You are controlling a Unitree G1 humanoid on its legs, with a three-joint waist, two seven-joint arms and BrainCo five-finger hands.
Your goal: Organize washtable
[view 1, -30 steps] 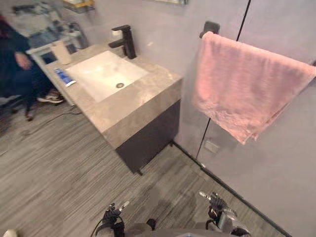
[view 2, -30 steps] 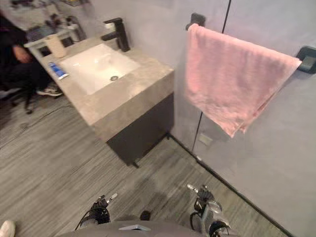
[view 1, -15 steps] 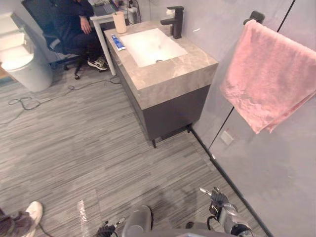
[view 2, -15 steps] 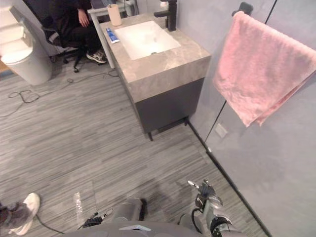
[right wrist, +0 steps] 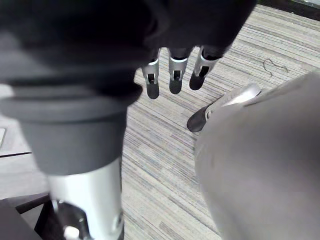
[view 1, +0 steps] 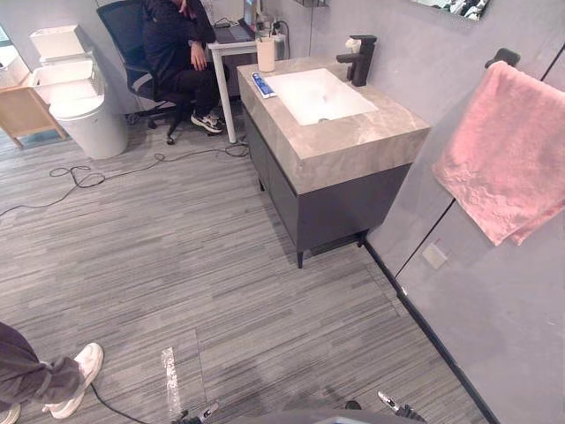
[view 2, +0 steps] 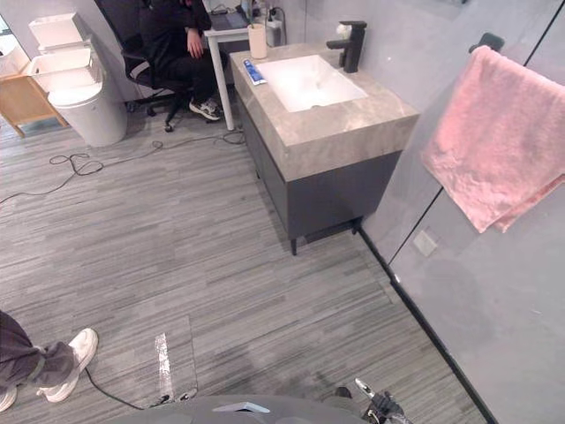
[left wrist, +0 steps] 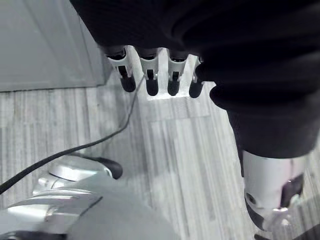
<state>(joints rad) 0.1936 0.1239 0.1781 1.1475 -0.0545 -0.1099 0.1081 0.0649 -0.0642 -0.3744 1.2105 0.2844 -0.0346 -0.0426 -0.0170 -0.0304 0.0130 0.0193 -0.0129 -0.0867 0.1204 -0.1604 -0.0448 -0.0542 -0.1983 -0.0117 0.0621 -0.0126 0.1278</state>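
The washtable [view 1: 353,146] is a stone-topped counter on a dark cabinet, far ahead against the grey wall. It holds a white sink [view 1: 320,95] and a black faucet [view 1: 362,58]. A beige cup [view 1: 266,55] stands at its far left corner. A blue toothpaste tube [view 1: 261,85] lies on the counter beside the basin. My left hand [left wrist: 150,75] and right hand [right wrist: 172,75] hang low over the floor, well short of the washtable. Both have straight fingers and hold nothing. At the bottom edge of the eye views, the right hand [view 2: 378,405] just peeks in.
A pink towel [view 1: 510,159] hangs on a black wall rail right of the washtable. A person sits on an office chair [view 1: 181,49] at a desk behind it. A white toilet [view 1: 84,110] stands at the far left. Another person's shoe [view 1: 78,378] is at lower left.
The camera has swung, so the washtable now sits higher and farther in the picture and more floor shows. Both hands have sunk to the picture's bottom edge.
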